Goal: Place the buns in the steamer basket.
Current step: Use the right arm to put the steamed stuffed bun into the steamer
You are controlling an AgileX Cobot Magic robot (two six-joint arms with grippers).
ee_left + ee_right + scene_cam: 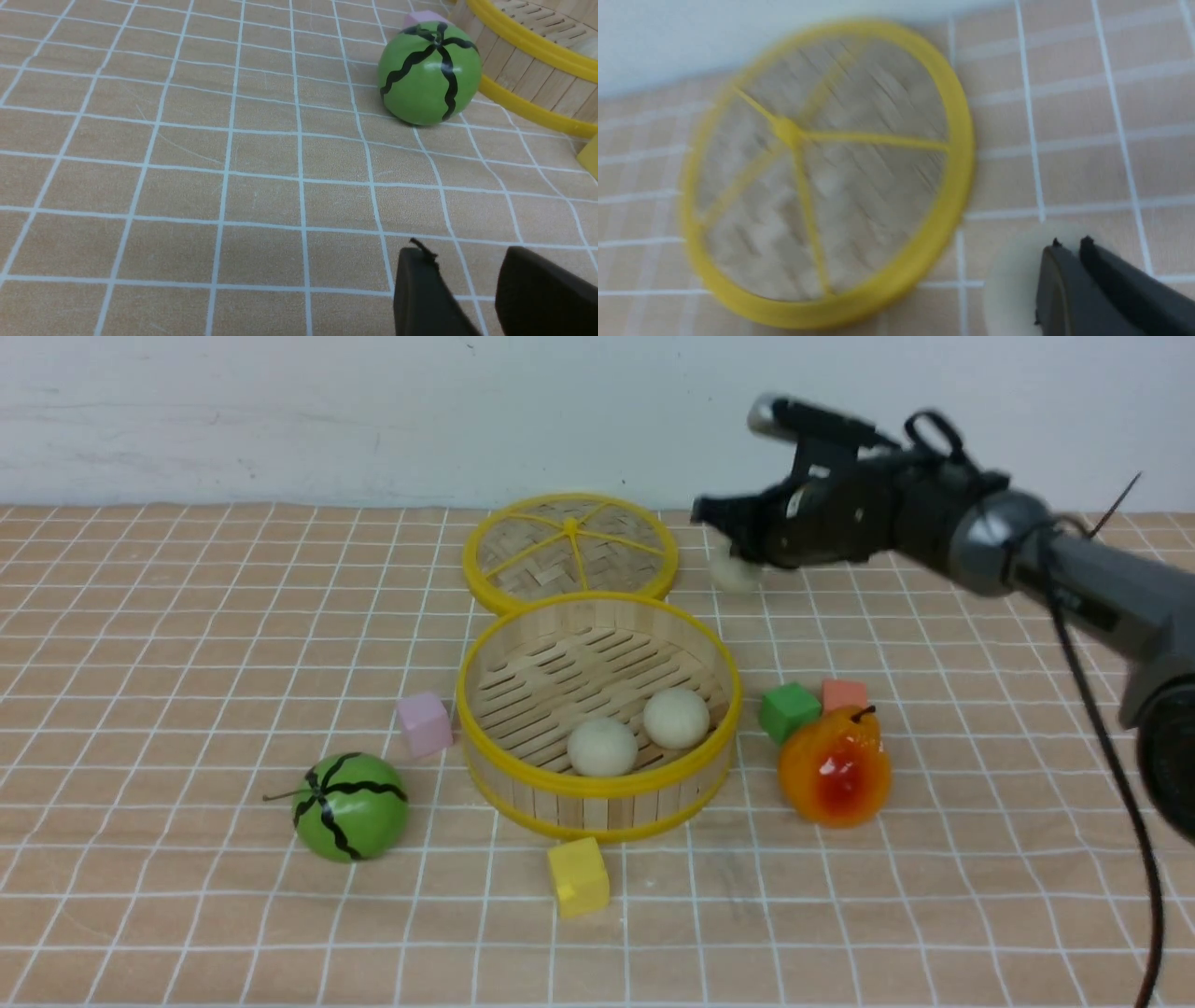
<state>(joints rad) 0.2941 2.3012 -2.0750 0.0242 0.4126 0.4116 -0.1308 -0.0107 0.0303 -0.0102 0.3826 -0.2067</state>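
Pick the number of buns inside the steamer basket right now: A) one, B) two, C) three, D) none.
B: one bun and a second bun sit inside the basket; the third bun is outside it.

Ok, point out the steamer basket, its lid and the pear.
steamer basket [607, 810]: front view, front wall.
lid [540, 571]: front view, woven panel.
pear [836, 779]: front view, red patch.

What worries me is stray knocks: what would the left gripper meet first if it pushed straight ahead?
Probably the green melon, almost dead ahead of the open left gripper; the steamer basket stands beyond it. Depth is hard to judge here.
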